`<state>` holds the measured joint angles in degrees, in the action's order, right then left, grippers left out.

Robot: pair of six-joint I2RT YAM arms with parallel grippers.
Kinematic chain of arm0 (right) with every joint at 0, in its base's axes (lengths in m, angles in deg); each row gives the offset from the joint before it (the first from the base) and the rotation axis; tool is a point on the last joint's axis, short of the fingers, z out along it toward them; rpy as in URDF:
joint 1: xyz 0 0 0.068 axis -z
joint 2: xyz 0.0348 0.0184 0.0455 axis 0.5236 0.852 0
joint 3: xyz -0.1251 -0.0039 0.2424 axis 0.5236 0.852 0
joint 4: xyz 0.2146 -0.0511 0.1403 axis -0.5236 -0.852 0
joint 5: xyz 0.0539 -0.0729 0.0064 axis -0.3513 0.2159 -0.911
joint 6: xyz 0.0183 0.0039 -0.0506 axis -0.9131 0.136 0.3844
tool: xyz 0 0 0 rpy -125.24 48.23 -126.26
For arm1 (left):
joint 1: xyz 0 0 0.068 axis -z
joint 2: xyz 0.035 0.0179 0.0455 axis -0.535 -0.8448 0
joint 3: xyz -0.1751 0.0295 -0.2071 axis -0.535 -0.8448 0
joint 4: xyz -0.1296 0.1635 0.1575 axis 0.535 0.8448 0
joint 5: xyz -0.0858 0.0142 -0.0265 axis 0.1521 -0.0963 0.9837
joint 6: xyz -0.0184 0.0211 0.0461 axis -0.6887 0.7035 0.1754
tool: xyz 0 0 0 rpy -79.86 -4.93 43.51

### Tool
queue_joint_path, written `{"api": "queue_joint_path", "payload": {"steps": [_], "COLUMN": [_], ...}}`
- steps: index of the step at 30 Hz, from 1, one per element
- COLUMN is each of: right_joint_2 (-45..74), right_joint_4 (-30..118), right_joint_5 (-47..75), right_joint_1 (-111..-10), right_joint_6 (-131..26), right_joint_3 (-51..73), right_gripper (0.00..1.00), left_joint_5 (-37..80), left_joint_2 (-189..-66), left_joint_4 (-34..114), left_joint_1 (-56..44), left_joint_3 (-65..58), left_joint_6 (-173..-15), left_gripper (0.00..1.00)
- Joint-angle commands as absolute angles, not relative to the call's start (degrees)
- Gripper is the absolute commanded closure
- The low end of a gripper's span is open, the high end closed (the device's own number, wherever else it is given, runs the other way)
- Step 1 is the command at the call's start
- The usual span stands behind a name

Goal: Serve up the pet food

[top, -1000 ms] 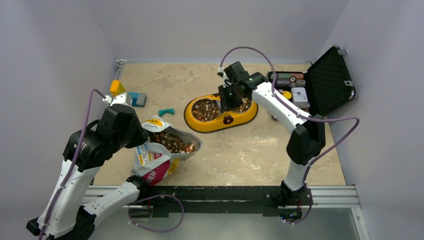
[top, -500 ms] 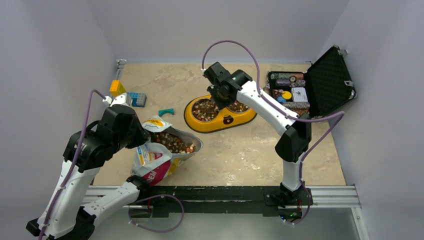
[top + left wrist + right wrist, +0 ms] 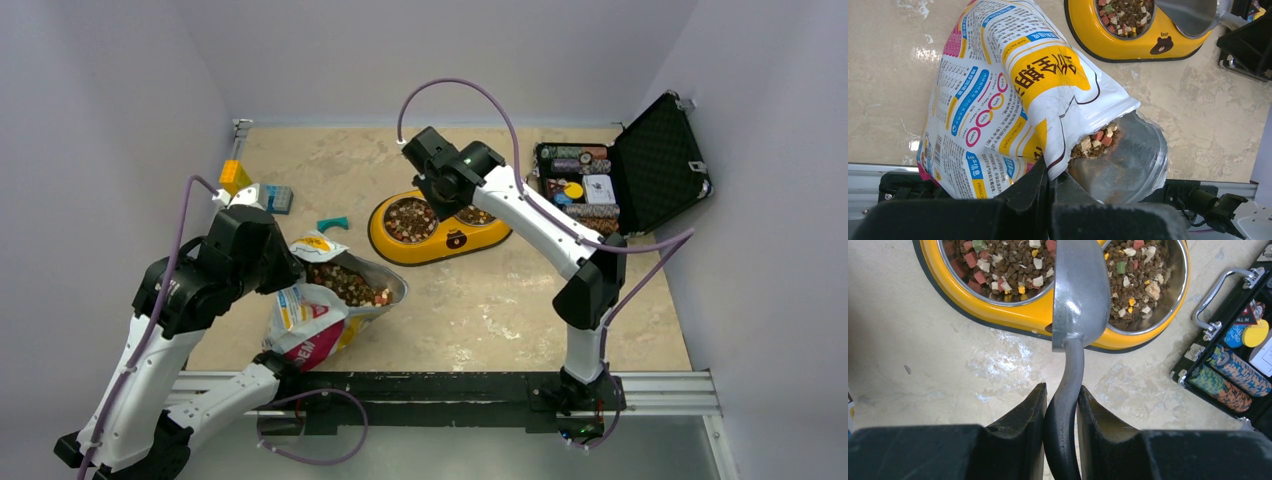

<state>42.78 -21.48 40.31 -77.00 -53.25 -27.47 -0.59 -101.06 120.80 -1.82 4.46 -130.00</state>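
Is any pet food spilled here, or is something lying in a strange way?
Nothing stands out. The pet food sits in both bowls of the yellow feeder and inside the bag; I see none on the table. The bag stands upright, its mouth pinched by the left gripper.

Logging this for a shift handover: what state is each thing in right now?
bag: open, pet food showing at its mouth
left pincer: shut on bag's rim
right pincer: shut on scoop's handle
scoop: held over feeder's middle
feeder: both wells hold pet food
chip case: lid open
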Motion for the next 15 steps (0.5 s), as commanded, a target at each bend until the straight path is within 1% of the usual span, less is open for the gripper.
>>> {"api": "queue_joint_path", "payload": {"steps": [1,4,9,11,15], "right_joint_2": [35.7,31.7,20.9,15.7,6.1], "right_joint_4": [-21.9,-21.0,-17.4,-15.5,-12.8], "right_joint_5": [42.1,37.4,26.6,19.8,1.0], "right_joint_1": [-76.9,-75.7,-72.0,-70.5,-70.6], "right_joint_6": [-54.6,-56.3,-58.9,-58.8,-56.0], "right_joint_3": [-29.0,-27.0,-17.8,-12.7,-2.9], "right_gripper": [1.0,1.0,1.0,1.0,1.0], "left_joint_5": [0.7,4.0,10.6,14.1,20.9], "left_joint_2": [-101.0,-102.9,-105.5,-106.8,-109.4], "left_joint_4": [118.0,116.7,113.4,111.8,109.1], "left_joint_1": [-1.9,-2.0,-1.9,-2.0,-1.9], "left_joint_3": [4.4,4.2,2.6,2.0,0.4], "left_joint_6": [-129.9,-129.2,-128.2,-127.7,-127.0], "left_gripper": [1.0,1.0,1.0,1.0,1.0]}}
